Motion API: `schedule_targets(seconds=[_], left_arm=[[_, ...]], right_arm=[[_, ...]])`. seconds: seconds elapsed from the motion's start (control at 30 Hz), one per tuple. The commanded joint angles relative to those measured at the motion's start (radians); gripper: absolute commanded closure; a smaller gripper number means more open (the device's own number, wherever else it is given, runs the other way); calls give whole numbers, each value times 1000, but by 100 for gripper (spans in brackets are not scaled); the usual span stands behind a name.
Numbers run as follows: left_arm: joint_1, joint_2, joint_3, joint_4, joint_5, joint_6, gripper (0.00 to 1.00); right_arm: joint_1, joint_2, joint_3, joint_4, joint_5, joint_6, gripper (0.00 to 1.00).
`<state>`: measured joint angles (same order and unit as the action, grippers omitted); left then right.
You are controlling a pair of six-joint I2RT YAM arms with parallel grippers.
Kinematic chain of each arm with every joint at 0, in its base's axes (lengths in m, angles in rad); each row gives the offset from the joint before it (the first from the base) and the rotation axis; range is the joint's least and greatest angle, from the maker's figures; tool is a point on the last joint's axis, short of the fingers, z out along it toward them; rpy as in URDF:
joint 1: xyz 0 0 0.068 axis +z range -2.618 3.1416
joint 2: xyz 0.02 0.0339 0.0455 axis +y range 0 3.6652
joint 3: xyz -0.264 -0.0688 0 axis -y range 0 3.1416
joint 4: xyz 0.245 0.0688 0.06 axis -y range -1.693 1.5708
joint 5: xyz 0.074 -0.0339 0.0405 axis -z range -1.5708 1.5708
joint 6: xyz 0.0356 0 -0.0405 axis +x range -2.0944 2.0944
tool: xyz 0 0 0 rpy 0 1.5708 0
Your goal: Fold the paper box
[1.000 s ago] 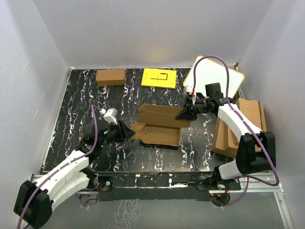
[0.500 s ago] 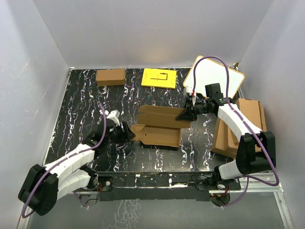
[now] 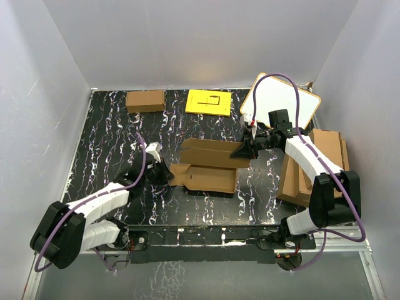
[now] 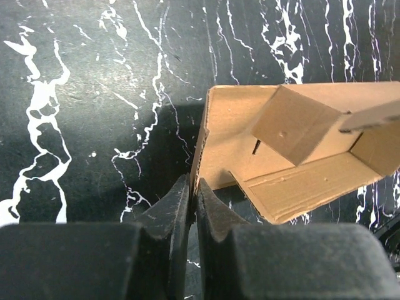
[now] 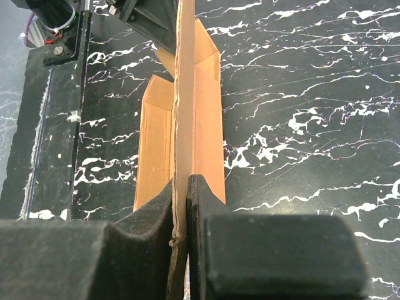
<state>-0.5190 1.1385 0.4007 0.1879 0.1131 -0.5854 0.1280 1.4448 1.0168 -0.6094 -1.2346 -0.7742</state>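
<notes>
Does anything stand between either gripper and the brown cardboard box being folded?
Nothing visible does. The fingers of the right gripper are clamped on an upright panel of the plain brown cardboard paper box. The fingers of the left gripper pinch the edge of the flap at the box's left end.

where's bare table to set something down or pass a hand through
Bare: the left strip of the table in front of the small carton; the band between the yellow sheet and the paper box; the near edge in front of the box. Crowded: right side, between right hand, whiteboard and cardboard pile.
</notes>
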Motion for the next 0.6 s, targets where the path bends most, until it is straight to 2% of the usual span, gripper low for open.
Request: schedule_targets(seconds=[0.0, 0.13, 0.57], left_arm=[[5, -50, 40, 17, 56, 11, 96], [5, -88, 29, 26, 128, -8, 100], [6, -69, 6, 147, 284, -74, 100]], right_arm=[[-6, 0, -8, 45, -25, -1, 92], [-6, -3, -19, 78, -22, 33, 92], [-6, -3, -46, 161, -10, 118, 92]])
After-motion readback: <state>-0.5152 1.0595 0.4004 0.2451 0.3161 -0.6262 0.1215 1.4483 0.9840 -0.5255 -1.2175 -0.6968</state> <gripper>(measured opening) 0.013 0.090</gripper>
